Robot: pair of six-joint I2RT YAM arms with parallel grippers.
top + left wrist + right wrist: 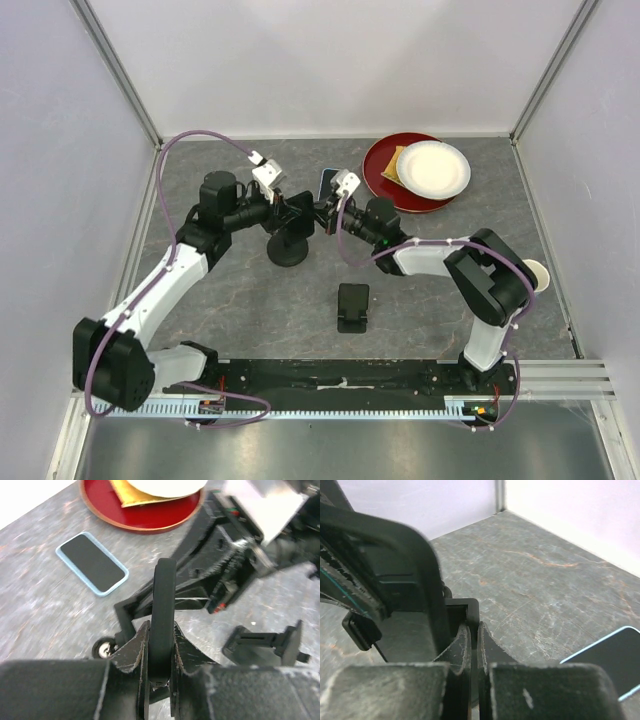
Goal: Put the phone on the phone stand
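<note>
A black phone stand with a round base (pixel 288 248) stands mid-table between both arms. My left gripper (pixel 291 206) is shut on its upright curved plate, seen edge-on between the jaws in the left wrist view (pixel 164 590). My right gripper (pixel 318 213) meets it from the right, shut on a thin black bracket of the same stand (pixel 463 608). The phone (pixel 328 181), black with a light blue case, lies flat on the table just behind the grippers. It also shows in the left wrist view (pixel 91 562) and the right wrist view (pixel 610 662).
A second, smaller black stand (pixel 352 305) sits nearer the arm bases and shows in the left wrist view (pixel 265 642). A red plate (pixel 378 168) with a white plate (pixel 433 168) on it stands at the back right. A paper cup (pixel 538 273) is at the right edge.
</note>
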